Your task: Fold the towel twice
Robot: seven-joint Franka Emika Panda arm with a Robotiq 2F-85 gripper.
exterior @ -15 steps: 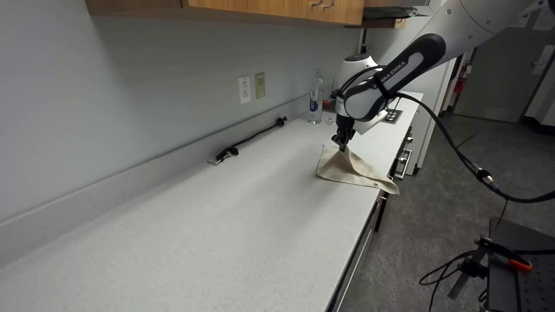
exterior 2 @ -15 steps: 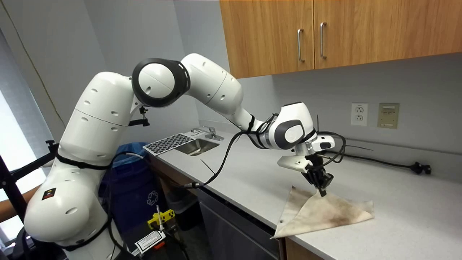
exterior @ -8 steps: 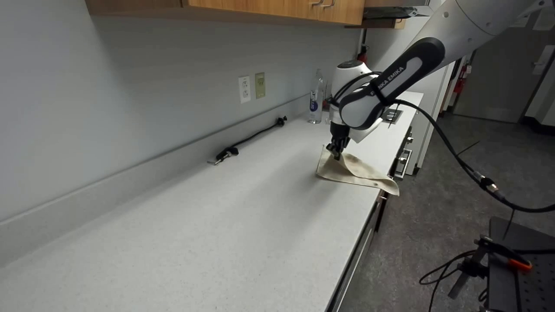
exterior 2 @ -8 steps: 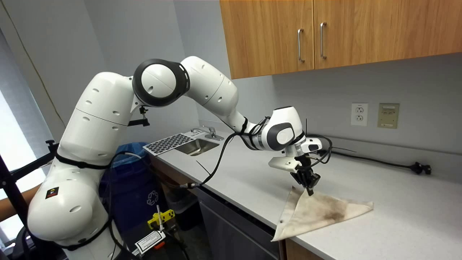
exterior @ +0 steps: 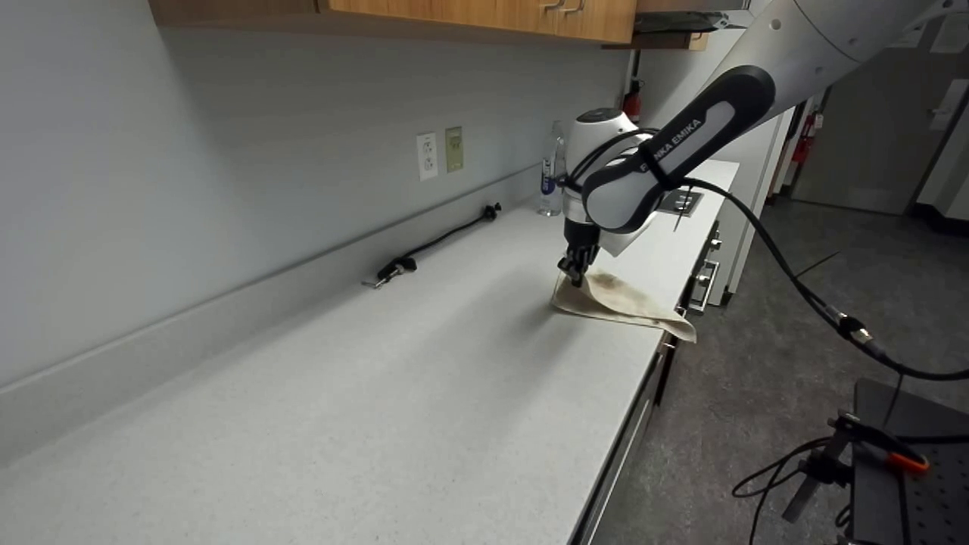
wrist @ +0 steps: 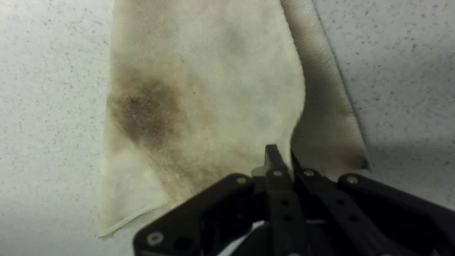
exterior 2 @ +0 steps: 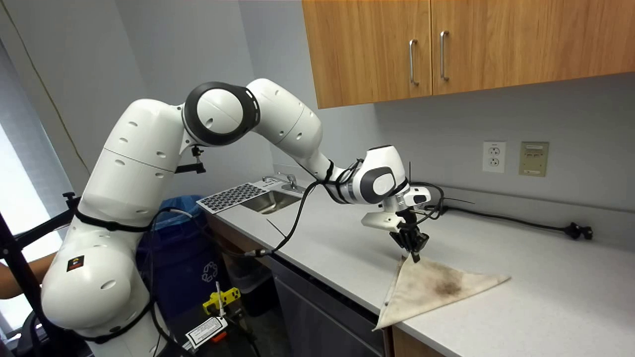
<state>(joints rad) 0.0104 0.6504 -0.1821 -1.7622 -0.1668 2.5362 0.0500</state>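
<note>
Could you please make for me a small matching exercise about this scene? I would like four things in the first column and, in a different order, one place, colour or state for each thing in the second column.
Column one:
1. towel
2. gripper
3. clear bottle
4. bin

Column two:
A. standing upright on the counter
B. cream, stained brown, partly folded over itself
C. dark blue
D. shut on the towel

Right pairs:
1-B
2-D
3-A
4-C
</note>
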